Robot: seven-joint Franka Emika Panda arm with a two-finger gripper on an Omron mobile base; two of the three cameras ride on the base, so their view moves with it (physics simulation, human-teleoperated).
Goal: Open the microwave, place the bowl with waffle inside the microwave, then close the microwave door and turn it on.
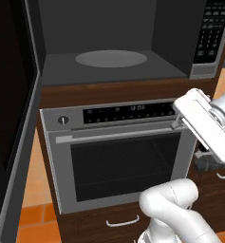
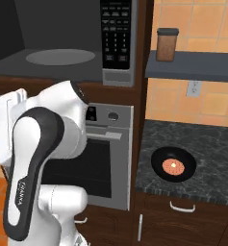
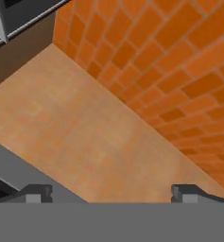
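End effector (image 3: 111, 194): fingers wide apart, nothing between them; in the hand view the two dark tips rise at the bottom over bare orange floor and a brick-patterned wall.
Arm: white links stand in front of the oven (image 1: 118, 156); the flat white hand block sits at the oven's right edge in the left base view.
Microwave (image 1: 114, 42): built in above the oven, cavity open and facing the robot; its long axis runs side to side.
Turntable (image 1: 111, 58): round grey disc lying flat on the middle of the cavity floor, bare.
Keypad (image 2: 116, 33): black buttons in a tall strip at the right of the cavity.
Door (image 1: 12, 109): swung out to the left on a left-hand hinge, dark glass panel standing upright, long axis vertical, edge toward the camera.
Bowl (image 2: 173, 163): glossy black, upright, mouth up, on the dark tabletop (image 2: 216, 149) right of the oven, well apart from the microwave and from the end effector.
Waffle (image 2: 173, 166): orange-brown disc lying flat inside the bowl, pale dab at its centre.
Shelf (image 2: 192, 65): grey, above the tabletop, carrying a brown jar (image 2: 166, 44) with a dark lid.
Drawer handle (image 2: 182, 207): pale, below the tabletop edge.
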